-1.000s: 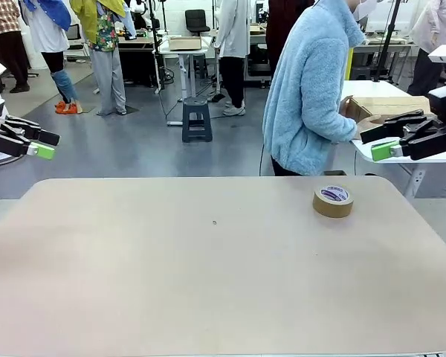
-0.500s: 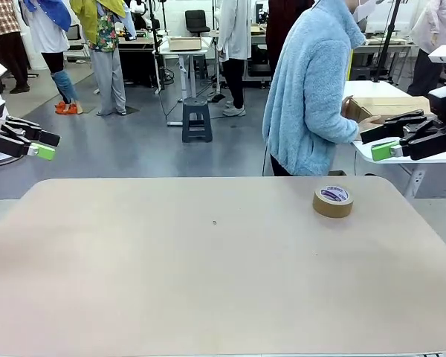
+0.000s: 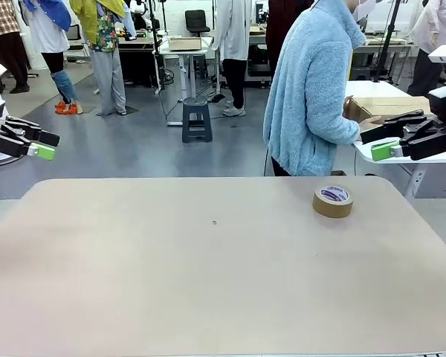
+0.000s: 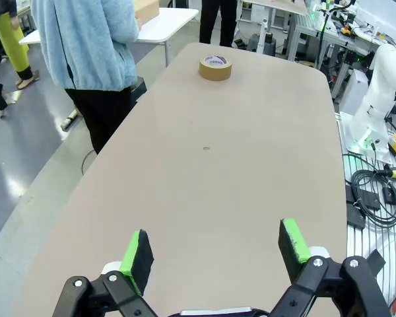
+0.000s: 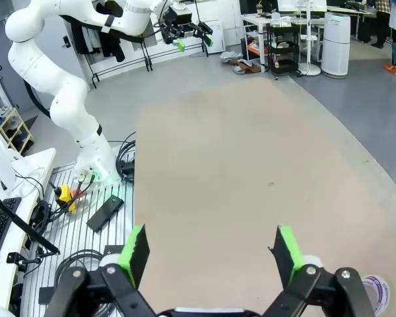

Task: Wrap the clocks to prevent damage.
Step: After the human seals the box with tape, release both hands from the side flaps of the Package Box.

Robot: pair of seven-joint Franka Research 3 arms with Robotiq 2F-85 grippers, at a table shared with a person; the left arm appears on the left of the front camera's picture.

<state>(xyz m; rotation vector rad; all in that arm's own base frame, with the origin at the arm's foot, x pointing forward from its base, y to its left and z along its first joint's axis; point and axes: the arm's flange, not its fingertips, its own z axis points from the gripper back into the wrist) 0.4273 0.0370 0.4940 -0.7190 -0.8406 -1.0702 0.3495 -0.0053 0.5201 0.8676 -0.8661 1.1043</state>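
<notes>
So both arms are just hanging out at the sides right now. The left tool (image 3: 43, 145) is hovering off the left edge of the tan surface (image 3: 208, 282), up above floor level, and its green-padded fingers (image 4: 137, 253) are spread wide with nothing between them. Same story with the right tool (image 3: 385, 141) over on the right side, sitting beyond the far right corner of the surface, jaws spread apart and pinching nothing; from its wrist camera the two green pads (image 5: 135, 253) are standing well apart over bare tabletop. The one thing lying on the surface is a roll of brown packing tape (image 3: 333, 201), sitting flat near the far right corner, well apart from both tools. From the left wrist camera it's way down at the far end of the surface (image 4: 215, 67), and the right wrist camera is just catching a sliver of it at the bottom right corner (image 5: 379, 294). I'm not spotting any clocks on the surface at all. A person in a fluffy light blue jacket (image 3: 312, 89) is standing just past the far edge, turned away toward a white side table (image 3: 372, 93) with a cardboard box (image 3: 383, 106) on it, arm reaching that way. The left arm's white links (image 5: 59, 72) are showing across the room in the right wrist camera.
</notes>
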